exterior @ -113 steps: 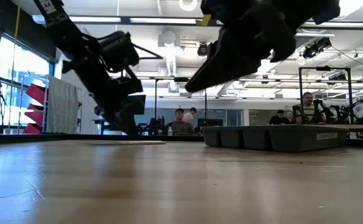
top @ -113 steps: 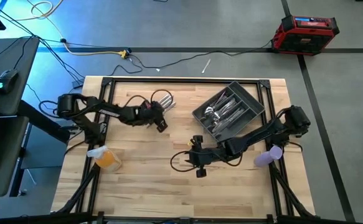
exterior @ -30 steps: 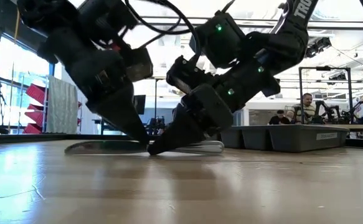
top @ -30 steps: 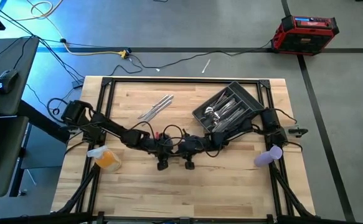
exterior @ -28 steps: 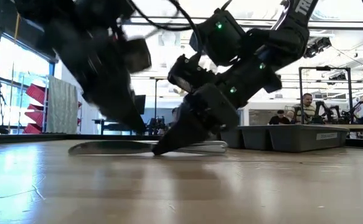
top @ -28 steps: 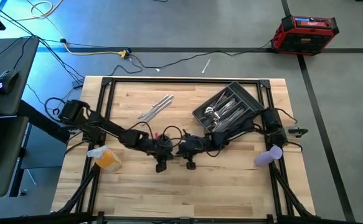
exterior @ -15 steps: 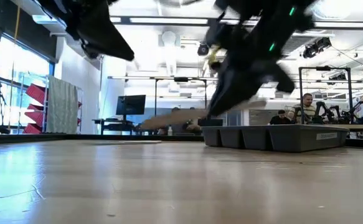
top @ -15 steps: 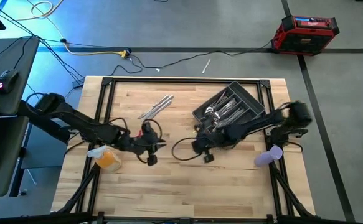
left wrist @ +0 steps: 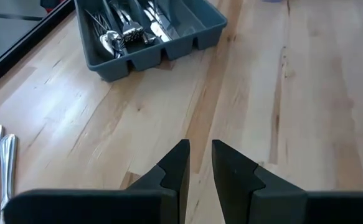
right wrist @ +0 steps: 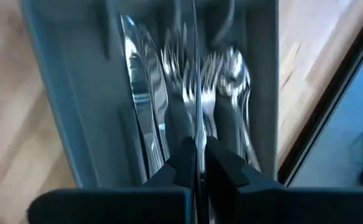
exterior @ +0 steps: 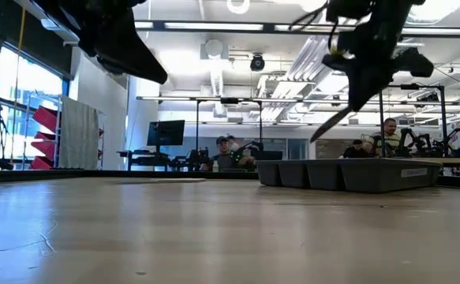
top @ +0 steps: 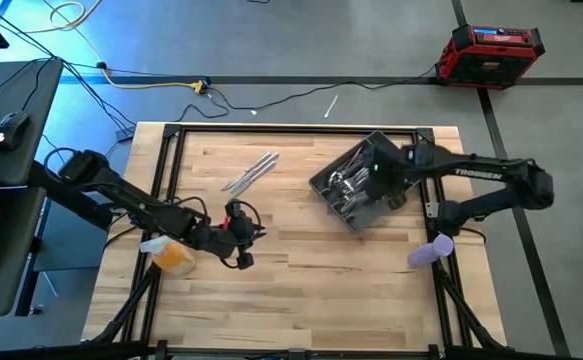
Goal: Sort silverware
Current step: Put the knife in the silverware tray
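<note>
The dark grey tray [top: 403, 170] stands at the far right of the table, with knives [right wrist: 137, 124], forks [right wrist: 184, 68] and spoons [right wrist: 234, 68] in separate compartments. My right gripper [right wrist: 195, 146] hangs above it, shut on one slim piece of silverware [exterior: 328, 126]. A few loose pieces [top: 251, 172] lie flat on the wood left of the tray. My left gripper [left wrist: 200, 152] hovers over the table's left-middle [top: 246, 235], open by a narrow gap with nothing in it. My right gripper pinches the slim piece, seen edge-on [right wrist: 195, 106], between its two fingers at one end. The fingers point steeply down over the tray. The piece runs on ahead of the fingertips, lifted clear and slanting down above the tray [exterior: 372, 175].
An orange thing [top: 171, 255] sits near the left edge and a purple thing [top: 429, 250] near the right edge. Bare wood stretches across the near half [top: 301, 290]. People sit at desks in the room beyond the table [exterior: 387, 134].
My left gripper was down at the loose silverware on the table's middle, and my right gripper hung over bare wood left of the tray. My right gripper has taken a piece from my left gripper, rolled, and carried it up and toward the far right, over the tray. My left gripper has risen off the table and drawn back toward the near edge.
</note>
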